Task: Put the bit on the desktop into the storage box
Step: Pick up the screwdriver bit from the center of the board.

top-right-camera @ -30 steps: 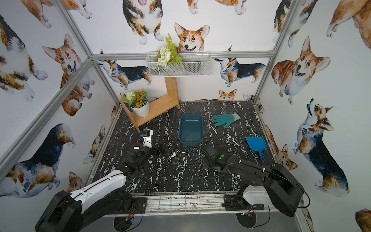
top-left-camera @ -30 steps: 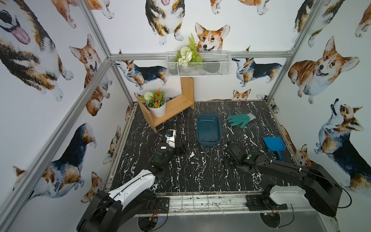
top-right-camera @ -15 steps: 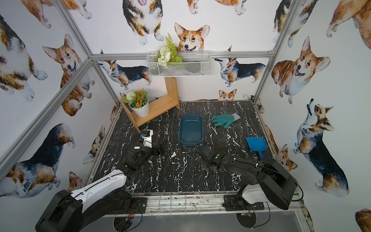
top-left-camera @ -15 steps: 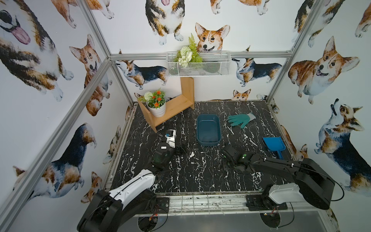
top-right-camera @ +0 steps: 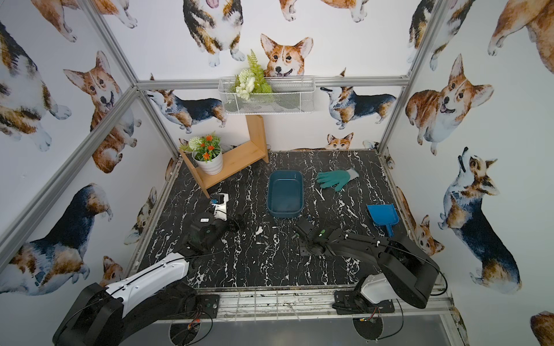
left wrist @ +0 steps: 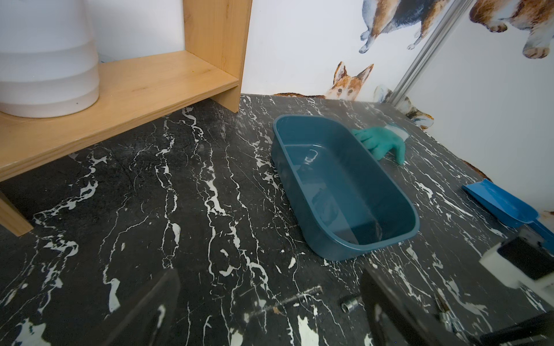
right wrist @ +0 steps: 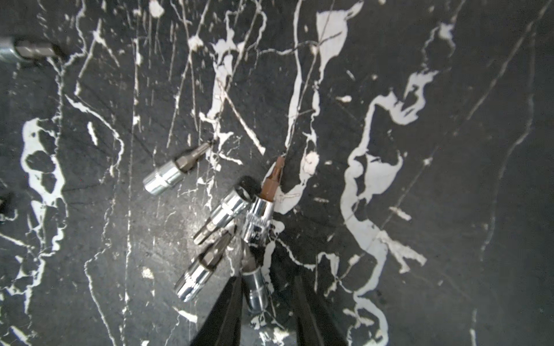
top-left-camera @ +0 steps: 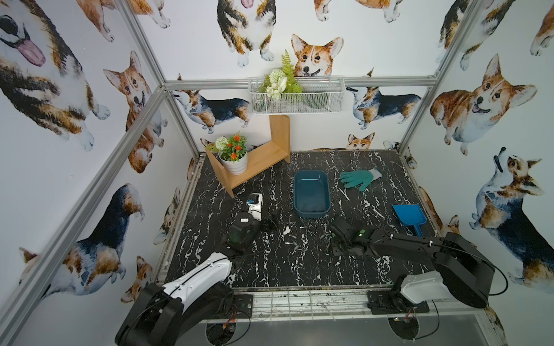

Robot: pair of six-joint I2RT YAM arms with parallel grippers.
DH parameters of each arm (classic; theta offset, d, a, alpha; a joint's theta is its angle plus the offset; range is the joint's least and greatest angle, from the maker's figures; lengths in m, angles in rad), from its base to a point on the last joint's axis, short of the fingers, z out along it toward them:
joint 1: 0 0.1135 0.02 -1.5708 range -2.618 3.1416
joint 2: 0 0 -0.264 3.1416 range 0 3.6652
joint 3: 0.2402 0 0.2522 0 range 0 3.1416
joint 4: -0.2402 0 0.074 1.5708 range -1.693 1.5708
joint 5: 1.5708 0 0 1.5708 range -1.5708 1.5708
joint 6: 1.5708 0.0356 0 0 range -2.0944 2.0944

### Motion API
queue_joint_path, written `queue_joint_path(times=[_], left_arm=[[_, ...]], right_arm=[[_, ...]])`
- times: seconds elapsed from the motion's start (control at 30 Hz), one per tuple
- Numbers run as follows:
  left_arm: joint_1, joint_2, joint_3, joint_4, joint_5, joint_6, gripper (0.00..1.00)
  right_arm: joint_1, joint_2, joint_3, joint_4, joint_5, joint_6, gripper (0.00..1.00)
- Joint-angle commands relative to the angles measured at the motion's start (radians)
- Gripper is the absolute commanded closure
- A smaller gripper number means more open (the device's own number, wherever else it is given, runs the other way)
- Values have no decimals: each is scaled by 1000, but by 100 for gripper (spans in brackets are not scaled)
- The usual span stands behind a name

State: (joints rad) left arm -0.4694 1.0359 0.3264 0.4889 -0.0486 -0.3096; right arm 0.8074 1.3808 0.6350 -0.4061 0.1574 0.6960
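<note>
In both top views the left arm is folded low, a white label (top-left-camera: 244, 220) on its wrist too small to read and the left gripper (top-left-camera: 269, 223) spread wide, holding nothing. The right arm stretches nearly flat over the desktop (top-left-camera: 299, 269), its right gripper (top-left-camera: 340, 239) pointing down near the storage box (top-left-camera: 311, 194), which stands mid-desktop. The left wrist view shows that box beside a green glove (left wrist: 380, 143), with loose bits (left wrist: 349, 305) on the marble before it. In the right wrist view two black fingers (right wrist: 227, 308) straddle a chrome bit (right wrist: 254, 289) lying on the marble, though whether they pinch it cannot be told, and stamped characters on a brown-tipped bit (right wrist: 257, 227) are too blurred to read.
</note>
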Motion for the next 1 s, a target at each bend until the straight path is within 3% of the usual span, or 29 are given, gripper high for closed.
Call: queue_joint_path(times=[0.0, 0.53, 0.97], left_arm=[[0, 2, 8, 20, -4, 8, 0], [0, 14, 11, 22, -1, 7, 0], [0, 15, 10, 23, -1, 6, 0]], right_arm=[[3, 0, 0, -36, 25, 6, 67], [4, 35, 6, -61, 31, -29, 79], [4, -91, -14, -104, 14, -20, 86]])
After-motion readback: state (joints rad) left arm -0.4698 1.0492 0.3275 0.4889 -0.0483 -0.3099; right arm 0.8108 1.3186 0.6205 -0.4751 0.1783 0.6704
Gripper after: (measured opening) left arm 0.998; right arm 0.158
